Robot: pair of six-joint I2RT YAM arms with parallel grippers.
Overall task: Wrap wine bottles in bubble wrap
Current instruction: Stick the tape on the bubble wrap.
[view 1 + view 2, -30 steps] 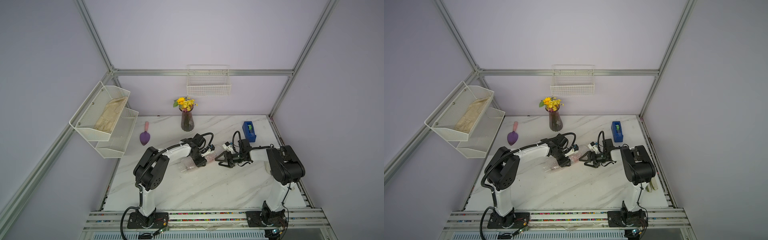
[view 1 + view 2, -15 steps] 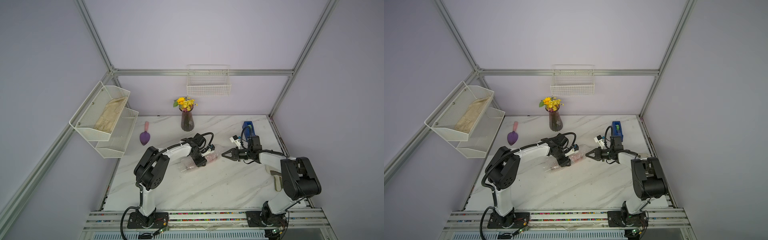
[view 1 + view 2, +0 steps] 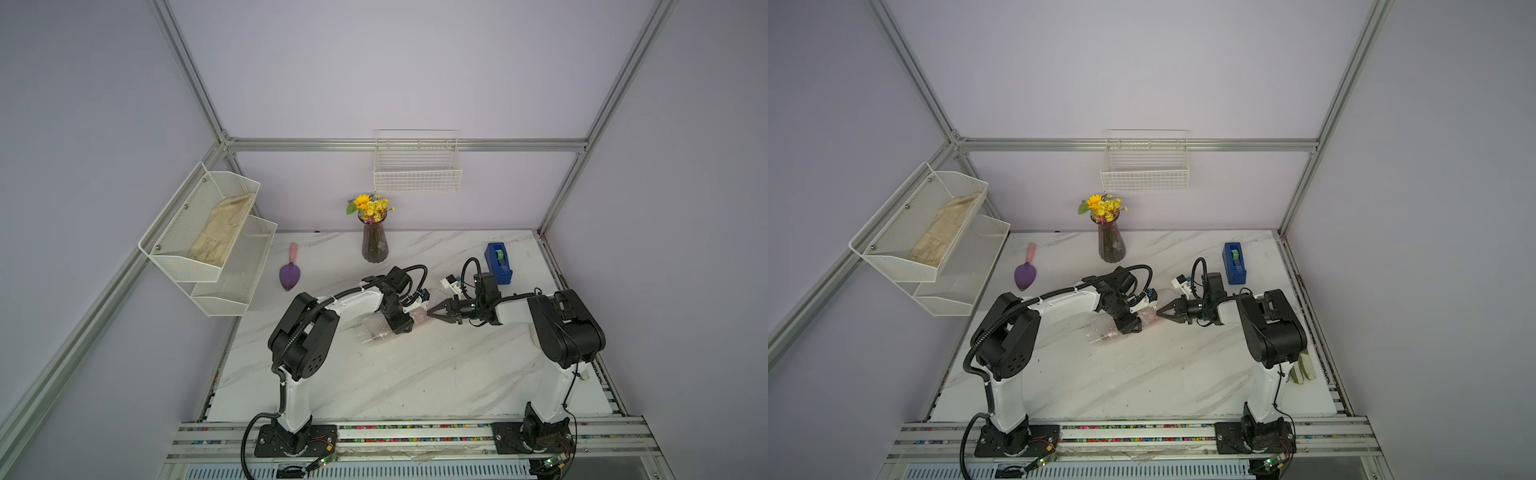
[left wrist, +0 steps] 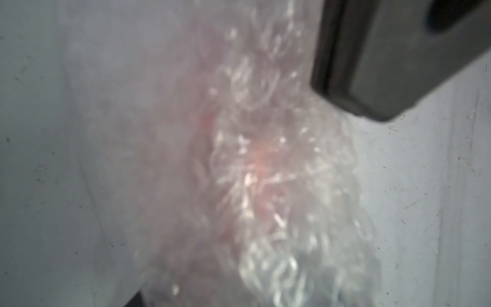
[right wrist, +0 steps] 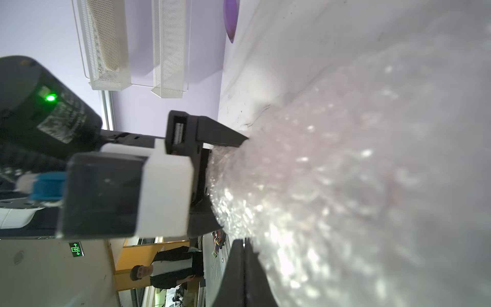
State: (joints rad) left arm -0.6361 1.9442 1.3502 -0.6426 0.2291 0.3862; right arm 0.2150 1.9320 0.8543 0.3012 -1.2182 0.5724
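Take the vase [image 3: 375, 245] at the back of the table [image 3: 415, 382] as your reference; all positions below refer to it.

The wine bottle [image 3: 419, 319] lies on its side on the table in front of the vase, slightly to its right and well apart from it. The bottle is enclosed in the bubble wrap [image 3: 373, 335]. You see it only as a pink-red tint through the film; its cap and label cannot be made out. The bundle lies diagonally, with its pink end toward the right arm.

The left gripper [image 3: 402, 328] straddles the middle of the bundle, in front of the vase. Its jaws stand partly apart, with one of the fingers [image 5: 220, 130] on each side pressed against the wrap, so the wrapped bottle is clamped between them.

The right gripper [image 3: 431, 312] sits at the pink end of the bundle, in front of the vase and to its right. Its jaws are fully closed, with the tips together at the edge of the film. You cannot tell whether a fold of wrap is pinched between them.
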